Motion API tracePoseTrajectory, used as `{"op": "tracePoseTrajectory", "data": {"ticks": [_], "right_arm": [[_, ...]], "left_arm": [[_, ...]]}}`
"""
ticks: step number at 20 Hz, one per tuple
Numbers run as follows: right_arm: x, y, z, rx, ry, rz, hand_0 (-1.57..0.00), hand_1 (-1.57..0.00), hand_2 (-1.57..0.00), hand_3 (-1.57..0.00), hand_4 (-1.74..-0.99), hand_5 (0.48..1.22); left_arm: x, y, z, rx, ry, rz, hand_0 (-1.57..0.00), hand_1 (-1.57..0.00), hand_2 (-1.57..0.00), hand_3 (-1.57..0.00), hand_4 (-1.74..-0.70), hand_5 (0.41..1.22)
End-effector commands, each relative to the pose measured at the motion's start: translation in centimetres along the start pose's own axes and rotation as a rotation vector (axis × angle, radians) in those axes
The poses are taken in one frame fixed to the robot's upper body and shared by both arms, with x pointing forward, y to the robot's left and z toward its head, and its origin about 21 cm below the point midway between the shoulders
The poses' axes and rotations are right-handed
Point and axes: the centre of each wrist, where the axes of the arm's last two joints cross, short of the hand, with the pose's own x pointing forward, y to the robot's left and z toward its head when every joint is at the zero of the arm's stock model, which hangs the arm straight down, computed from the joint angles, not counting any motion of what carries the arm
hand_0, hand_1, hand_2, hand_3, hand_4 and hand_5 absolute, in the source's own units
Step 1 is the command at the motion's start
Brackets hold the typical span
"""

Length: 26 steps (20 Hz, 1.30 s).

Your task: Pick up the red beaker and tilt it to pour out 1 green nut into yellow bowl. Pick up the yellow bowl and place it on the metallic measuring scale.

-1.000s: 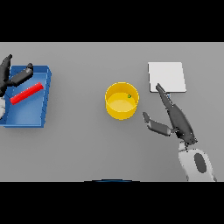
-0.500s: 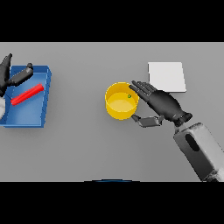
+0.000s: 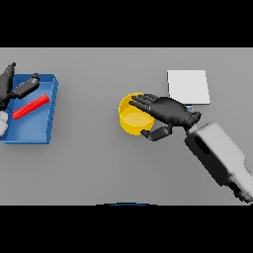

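Yellow bowl (image 3: 132, 120), round, smooth-walled, lay under the right hand (image 3: 165, 109): fingers spread over its rim, thumb curling at the near wall, not yet clamped. Risk: a shallow pinch could tip it. Flat pale scale (image 3: 188, 87) sat just beyond the wrist. Left hand (image 3: 11, 86), relaxed, hovered over a blue tray (image 3: 35, 132) holding the red beaker (image 3: 30, 106)
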Motion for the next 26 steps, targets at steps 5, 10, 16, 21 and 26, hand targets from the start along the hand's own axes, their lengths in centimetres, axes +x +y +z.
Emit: {"op": "tracePoseTrajectory", "data": {"ticks": [5,10,16,21,26], "right_arm": [[0.2,0.6,-1.8,0.099,-0.030,0.013,0.00,0.00,0.00,0.00,-1.250,0.681],[-0.3,1.1,-2.5,0.188,-0.006,0.043,0.00,0.00,0.00,0.00,-1.295,0.671],[0.2,1.3,-3.8,0.253,0.008,0.085,0.00,0.00,0.00,0.00,-1.304,0.713],[0.6,1.6,-4.2,0.281,0.029,0.132,-0.26,-0.24,-0.23,-0.25,-1.387,0.900],[0.6,1.2,-4.2,0.343,0.031,0.122,-1.14,-1.11,-1.09,-0.87,-1.604,1.116]], "left_arm": [[0.1,0.3,-0.4,0.003,-0.014,-0.002,0.00,0.00,0.00,0.00,-0.79,0.732],[0.1,0.7,-0.5,0.007,-0.006,-0.004,0.00,0.00,0.00,0.00,-0.80,0.735],[0.2,0.6,-0.6,0.011,-0.010,-0.011,0.00,0.00,0.00,0.00,-0.79,0.731],[0.3,0.9,-0.6,0.019,-0.020,-0.008,0.00,0.00,0.00,0.00,-0.79,0.722],[0.0,1.3,-0.3,0.021,-0.013,0.004,0.00,0.00,0.00,0.00,-0.80,0.728]]}}
